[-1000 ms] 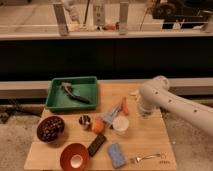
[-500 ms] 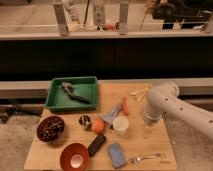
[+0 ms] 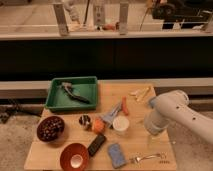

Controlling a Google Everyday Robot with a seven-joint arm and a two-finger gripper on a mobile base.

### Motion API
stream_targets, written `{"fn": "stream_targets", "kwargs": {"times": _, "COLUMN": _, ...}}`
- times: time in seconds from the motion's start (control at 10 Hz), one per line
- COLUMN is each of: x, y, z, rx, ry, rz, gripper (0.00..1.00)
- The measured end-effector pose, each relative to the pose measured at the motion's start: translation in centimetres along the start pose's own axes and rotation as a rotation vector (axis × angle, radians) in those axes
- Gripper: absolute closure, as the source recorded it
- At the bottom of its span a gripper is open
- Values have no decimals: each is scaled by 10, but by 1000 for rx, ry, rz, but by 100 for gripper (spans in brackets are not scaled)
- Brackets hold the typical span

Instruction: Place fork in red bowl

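Observation:
The fork [image 3: 148,158] is small and silver and lies on the wooden table [image 3: 46,156] near its front right corner. The red bowl [image 3: 75,156] with a pale centre stands at the front, left of the middle, and has nothing in it. My white arm [image 3: 167,111] reaches in from the right. My gripper [image 3: 152,135] hangs at the arm's lower end, above the table just behind the fork and apart from it.
A green tray [image 3: 56,98] holding a dark tool [image 3: 75,93] stands at the back left. A dark bowl [image 3: 50,128], a metal cup [image 3: 85,120], an orange [image 3: 98,125], a white cup [image 3: 120,123], a black bar [image 3: 96,144] and a blue sponge [image 3: 117,154] crowd the middle. A beige utensil [image 3: 140,92] lies at the back right.
My arm has moved toward the table's front, so the gripper is closer to the fork. The objects on the table have not moved.

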Motion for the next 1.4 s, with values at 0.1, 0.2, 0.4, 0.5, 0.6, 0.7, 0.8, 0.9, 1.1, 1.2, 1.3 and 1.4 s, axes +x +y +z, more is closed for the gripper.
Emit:
{"fn": "stream_targets", "kwargs": {"times": 0.1, "x": -6, "y": 4, "z": 4, "rx": 7, "ry": -3, "rz": -5, "gripper": 20}}
{"fn": "stream_targets", "kwargs": {"times": 0.2, "x": -11, "y": 9, "z": 13, "rx": 6, "ry": -10, "rz": -10, "gripper": 20}}
{"fn": "stream_targets", "kwargs": {"times": 0.4, "x": -15, "y": 15, "z": 25, "rx": -9, "ry": -12, "rz": -21, "gripper": 20}}
{"fn": "stream_targets", "kwargs": {"times": 0.5, "x": -12, "y": 18, "z": 31, "rx": -21, "ry": 2, "rz": -17, "gripper": 20}}
{"fn": "stream_targets", "kwargs": {"times": 0.6, "x": -8, "y": 20, "z": 34, "rx": -27, "ry": 12, "rz": -9, "gripper": 20}}
{"fn": "stream_targets", "kwargs": {"times": 0.7, "x": -5, "y": 22, "z": 36, "rx": -33, "ry": 22, "rz": -2, "gripper": 20}}
{"fn": "stream_targets", "kwargs": {"times": 0.8, "x": 0, "y": 25, "z": 38, "rx": -44, "ry": 36, "rz": 10, "gripper": 20}}
{"fn": "stream_targets", "kwargs": {"times": 0.9, "x": 5, "y": 27, "z": 40, "rx": -53, "ry": 47, "rz": 22, "gripper": 20}}
{"fn": "stream_targets", "kwargs": {"times": 1.1, "x": 13, "y": 31, "z": 44, "rx": -65, "ry": 60, "rz": 47, "gripper": 20}}
{"fn": "stream_targets", "kwargs": {"times": 1.2, "x": 16, "y": 32, "z": 45, "rx": -69, "ry": 61, "rz": 59, "gripper": 20}}
{"fn": "stream_targets", "kwargs": {"times": 1.3, "x": 18, "y": 32, "z": 47, "rx": -72, "ry": 63, "rz": 69, "gripper": 20}}
{"fn": "stream_targets", "kwargs": {"times": 1.4, "x": 20, "y": 33, "z": 48, "rx": -77, "ry": 65, "rz": 77, "gripper": 20}}
